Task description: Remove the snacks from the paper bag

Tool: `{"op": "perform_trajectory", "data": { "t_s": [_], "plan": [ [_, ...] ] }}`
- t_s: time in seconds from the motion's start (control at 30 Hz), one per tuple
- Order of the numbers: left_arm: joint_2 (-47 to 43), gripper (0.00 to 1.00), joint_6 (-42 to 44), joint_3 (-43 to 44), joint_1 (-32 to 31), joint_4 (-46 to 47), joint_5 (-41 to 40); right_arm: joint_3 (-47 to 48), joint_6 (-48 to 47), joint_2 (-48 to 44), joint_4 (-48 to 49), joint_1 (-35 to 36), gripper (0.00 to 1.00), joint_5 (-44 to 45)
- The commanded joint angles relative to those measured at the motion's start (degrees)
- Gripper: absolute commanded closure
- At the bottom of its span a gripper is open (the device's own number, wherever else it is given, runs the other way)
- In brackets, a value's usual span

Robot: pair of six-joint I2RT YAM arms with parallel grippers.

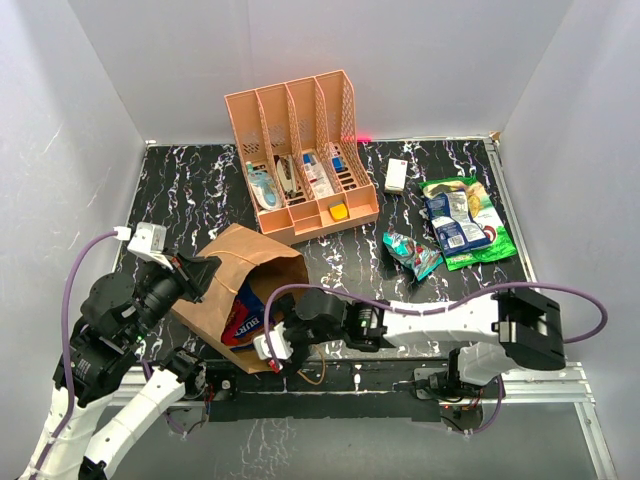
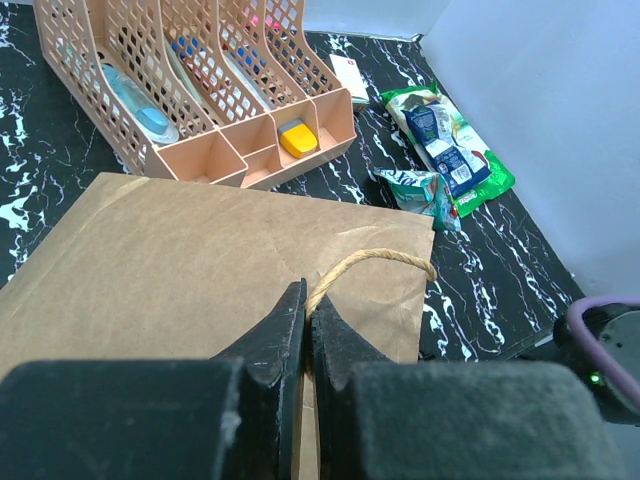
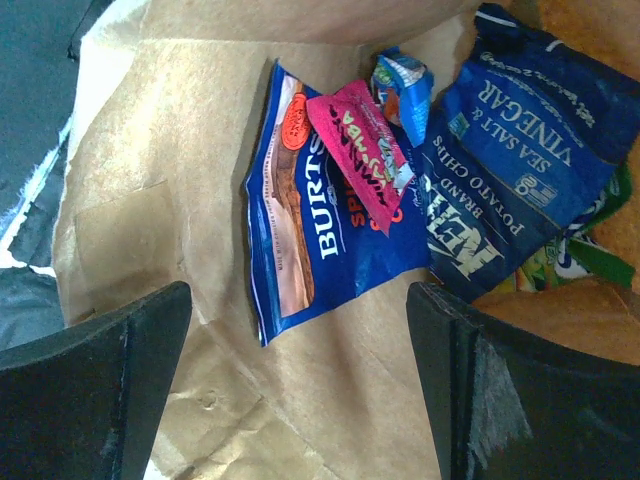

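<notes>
Lying on its side near the table's (image 1: pixel 200 190) front, the paper bag (image 1: pixel 235 270) was held by the rope handle (image 2: pixel 370 260) in the left gripper (image 2: pixel 305 300). The right gripper (image 3: pixel 298 300) was spread wide at the bag's mouth, facing a blue Burts packet (image 3: pixel 320 235), a pink packet (image 3: pixel 360 160) on it, and a blue vinegar packet (image 3: pixel 520 170). A green chip bag (image 1: pixel 485 240), dark blue packet (image 1: pixel 452 225) and teal packet (image 1: pixel 412 252) lay outside, right.

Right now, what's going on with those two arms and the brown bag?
Two robot arms are emptying a paper bag. The left gripper is shut on the bag's rope handle, the bag lying on its side. The right gripper is open at the bag's mouth, facing a blue Burts packet and others inside. A green chip bag and a teal packet already lie on the table.
</notes>
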Motion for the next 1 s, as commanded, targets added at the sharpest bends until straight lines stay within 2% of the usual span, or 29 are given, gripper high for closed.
{"op": "perform_trajectory", "data": {
  "t_s": [0.0, 0.17, 0.37, 0.7, 0.97],
  "plan": [
    [-0.2, 1.00, 0.7, 0.5, -0.2, 1.1, 0.2, 4.4, -6.8, 3.1, -2.8, 0.1, 0.10, -1.7],
    [-0.7, 1.00, 0.7, 0.4, -0.2, 0.9, 0.1, 6.9, -8.7, 8.6, -3.9, 0.1, 0.22, -0.9],
    [-0.8, 1.00, 1.0, 0.7, -0.2, 0.6, -0.3, 9.0, -11.0, 13.4, -1.7, 0.1, 0.31, 0.9],
    [-1.2, 1.00, 1.0, 0.8, -0.2, 0.3, -0.5, 9.8, -14.2, 20.7, 11.0, 0.2, 0.50, 6.4],
    [-1.7, 1.00, 1.0, 0.9, -0.2, 0.0, -0.9, 9.3, -13.8, 24.1, 22.1, -0.4, 0.74, 11.0]
  ]
}}
